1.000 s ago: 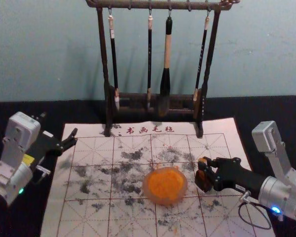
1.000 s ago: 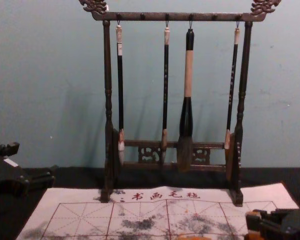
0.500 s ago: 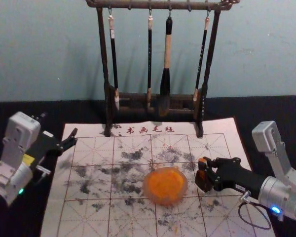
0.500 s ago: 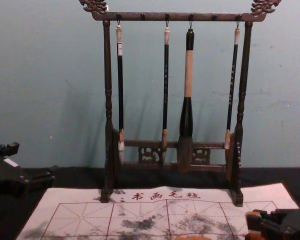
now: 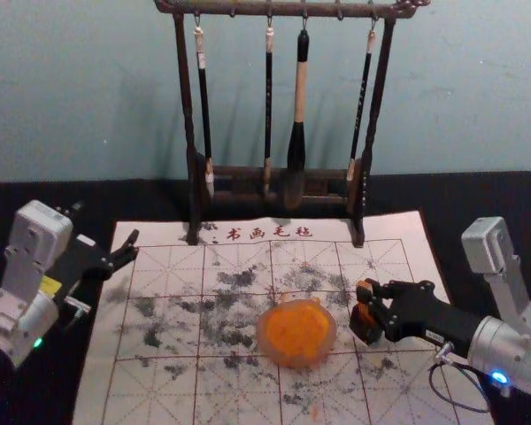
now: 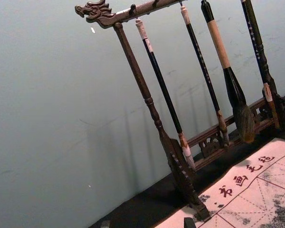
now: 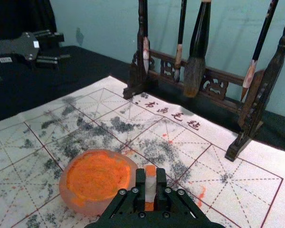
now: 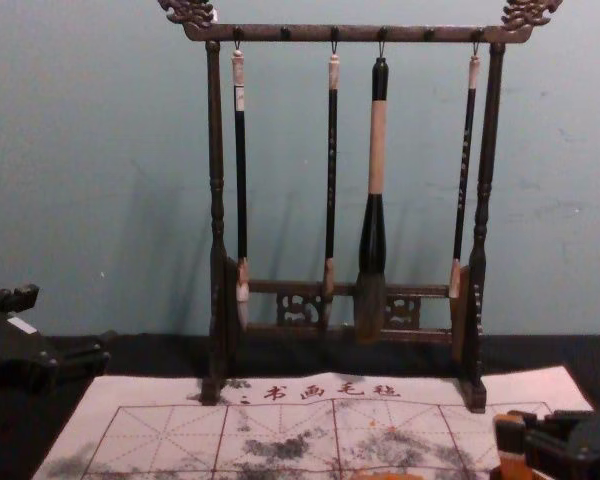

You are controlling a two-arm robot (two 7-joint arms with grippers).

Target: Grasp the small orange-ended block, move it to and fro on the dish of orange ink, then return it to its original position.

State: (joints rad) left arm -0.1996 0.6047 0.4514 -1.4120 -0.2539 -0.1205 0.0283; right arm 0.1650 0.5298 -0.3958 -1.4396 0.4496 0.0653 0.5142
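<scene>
My right gripper (image 5: 374,298) is shut on the small block (image 5: 365,312), just right of the orange ink dish (image 5: 295,334) and apart from it. In the right wrist view, the block (image 7: 150,187) is pale with an orange top and orange lower down, pinched between both fingers of my right gripper (image 7: 150,178); the dish (image 7: 129,164) lies beside it. The block (image 8: 512,440) also stands out at the chest view's lower right. My left gripper (image 5: 106,229) is parked open at the mat's far left corner; its fingertips edge into the left wrist view (image 6: 147,223).
A wooden rack (image 5: 195,199) with hanging brushes (image 5: 298,106) stands across the back of the mat (image 5: 164,235). The mat is printed with red grid lines and smudged with dark ink. A small dark, box-like thing stands under the block.
My right gripper has risen slightly with the block in it, and its arm has shifted a little to the right. The left arm and the dish have not moved.
</scene>
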